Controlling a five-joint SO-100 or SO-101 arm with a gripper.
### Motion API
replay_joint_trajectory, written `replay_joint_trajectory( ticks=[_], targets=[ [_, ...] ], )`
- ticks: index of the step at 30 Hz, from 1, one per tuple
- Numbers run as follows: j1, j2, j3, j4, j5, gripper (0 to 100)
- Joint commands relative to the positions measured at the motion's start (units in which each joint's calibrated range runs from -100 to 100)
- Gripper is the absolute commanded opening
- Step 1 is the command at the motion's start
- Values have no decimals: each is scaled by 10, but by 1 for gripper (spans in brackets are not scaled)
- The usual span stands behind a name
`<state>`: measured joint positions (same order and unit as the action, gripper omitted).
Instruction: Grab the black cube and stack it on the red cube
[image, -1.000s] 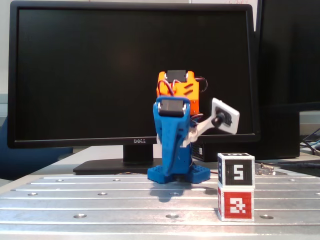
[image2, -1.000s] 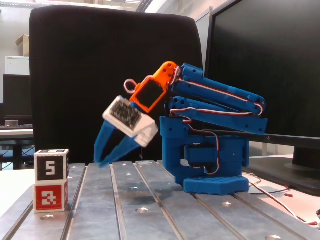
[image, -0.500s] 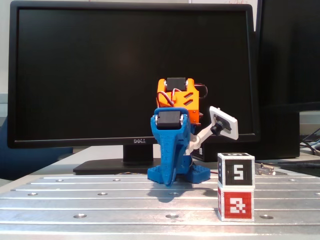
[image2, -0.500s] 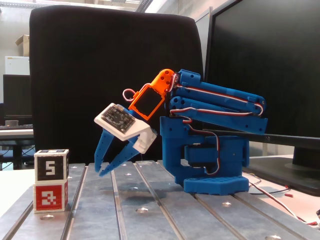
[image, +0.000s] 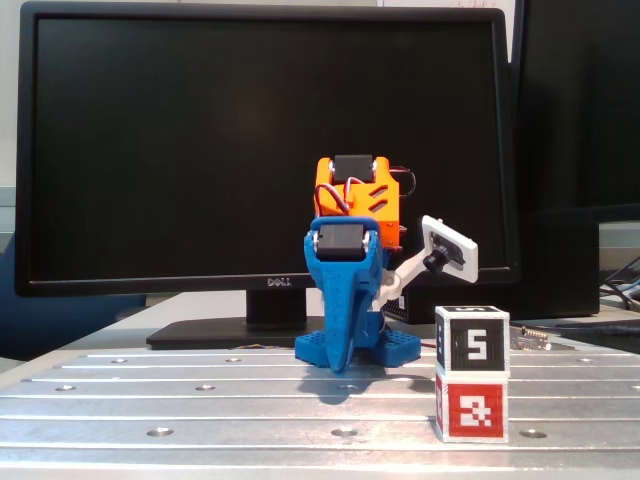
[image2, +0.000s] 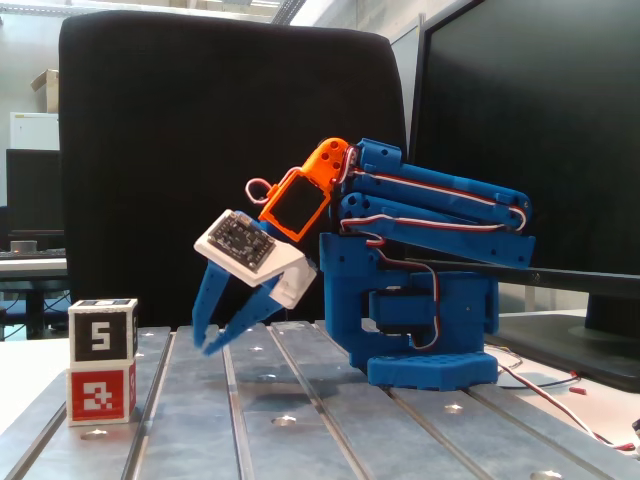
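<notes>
Black-faced, white-edged, and marked with a white "5", the black cube (image: 472, 341) sits squarely on top of the red cube (image: 471, 406) in a fixed view from the front; the red cube has red faces with a white blocky marker and rests on the ribbed metal table (image: 200, 400) at the lower right. Well apart from the stack, left of it and further back, stands the blue plastic arm (image: 345, 290) with its orange wrist section (image: 357, 190) above. The blue gripper (image: 342, 362) points down toward the table, seen end-on, so the spread of its fingers cannot be told from this side. A dark Dell monitor (image: 200, 150) fills the background.

From the side, in a fixed view, the black cube (image2: 102, 331) again lies on the red cube (image2: 101, 392) at the far left of the table (image2: 330, 430). The arm (image2: 430, 290) is folded low over its base, and the gripper (image2: 205, 339) hangs just above the surface, clear of the cubes, its two blue fingers (image2: 209, 300) closed and holding nothing. A white camera module (image2: 250, 252) is mounted on the gripper. A black chair back (image2: 200, 130) stands behind.
</notes>
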<state>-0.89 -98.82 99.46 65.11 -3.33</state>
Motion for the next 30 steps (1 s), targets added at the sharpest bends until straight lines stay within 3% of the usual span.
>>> replay_joint_trajectory(
  ticks=[1,30],
  targets=[
    [3,3,1,23,4,1],
    [6,2,1,29,3,1]
  ],
)
